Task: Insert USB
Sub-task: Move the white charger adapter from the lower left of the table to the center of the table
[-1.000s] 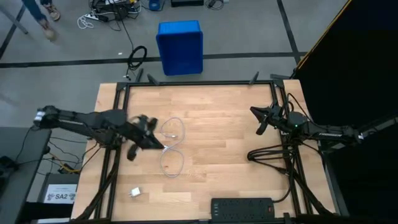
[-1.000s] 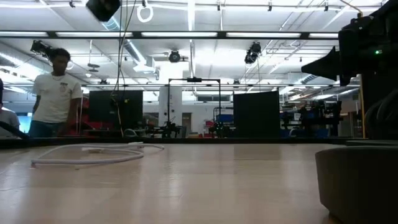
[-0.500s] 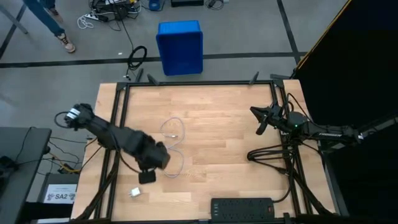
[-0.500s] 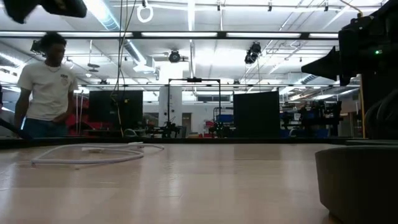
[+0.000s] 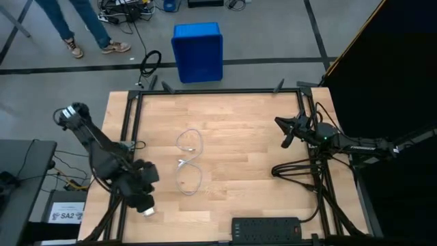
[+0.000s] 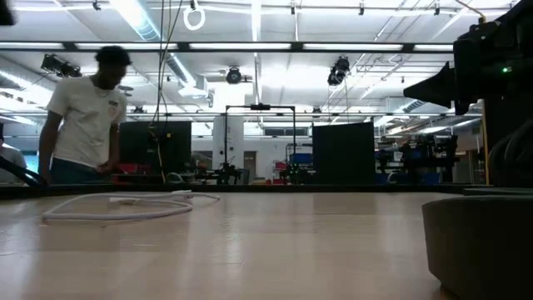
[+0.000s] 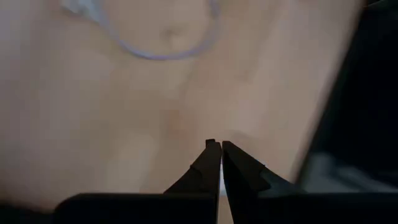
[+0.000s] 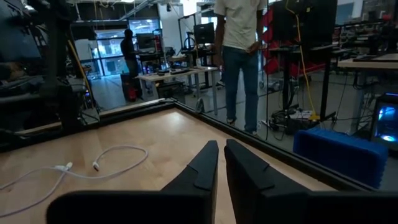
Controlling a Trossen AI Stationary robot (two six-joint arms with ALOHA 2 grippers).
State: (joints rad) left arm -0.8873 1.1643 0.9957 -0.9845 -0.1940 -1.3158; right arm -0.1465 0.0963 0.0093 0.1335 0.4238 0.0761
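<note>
The USB [image 5: 188, 162] is a thin whitish cable in loose loops, lying flat on the wooden table left of its middle. It also shows in the low view as the USB [image 6: 117, 205] and in the right wrist view as the USB [image 8: 93, 165]. My left gripper [image 5: 143, 202] is shut and hangs over the table's near left corner, beside a small white cube adapter [image 5: 149, 211]. Its fingers [image 7: 219, 148] are closed on nothing. My right gripper [image 5: 282, 131] waits shut at the table's right side; its fingers [image 8: 219, 149] point toward the far left.
A black power strip [image 5: 266, 226] lies at the near edge, with thick black cords [image 5: 293, 169] looping at the right. A blue bin [image 5: 197, 51] stands on the floor beyond the far edge. A person [image 6: 83, 117] walks behind the table. Bare wood lies between cable and right arm.
My left arm has swung from above the cable toward the table's near left corner, with the gripper ending next to the white cube. The cable has stayed where it lay. The person behind the table has walked on.
</note>
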